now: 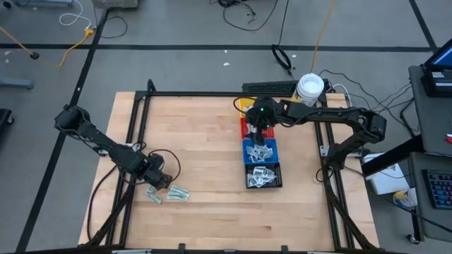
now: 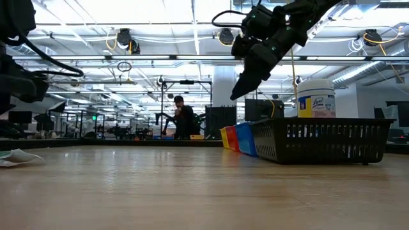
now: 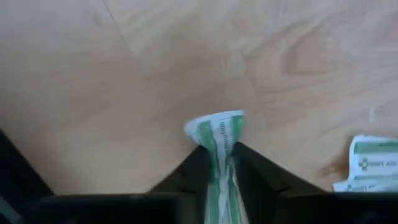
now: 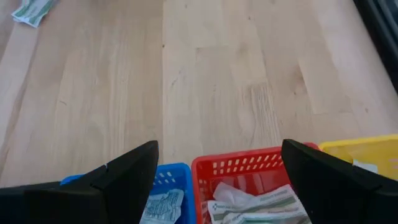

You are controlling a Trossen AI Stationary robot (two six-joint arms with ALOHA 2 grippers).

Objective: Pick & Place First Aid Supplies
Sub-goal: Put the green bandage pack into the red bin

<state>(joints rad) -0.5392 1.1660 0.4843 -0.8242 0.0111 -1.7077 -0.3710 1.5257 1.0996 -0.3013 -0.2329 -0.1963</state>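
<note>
From above, the left gripper [image 1: 157,178] sits low over the table [image 1: 205,141] beside two green-white packets [image 1: 176,192]; the right gripper [image 1: 260,128] hangs over the red bin [image 1: 244,130]. Its wrist view shows wide-spread fingers [image 4: 124,174] above packets in the bins. The left wrist view shows fingers [image 3: 252,168] pinching a green-striped packet [image 3: 221,140], apparently just off the wood.

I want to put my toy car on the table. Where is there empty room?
The wide bare wood between the left tool and the row of bins is free. It is crowded by the loose packets near the left tool, and inside the bins, under the right tool.
</note>
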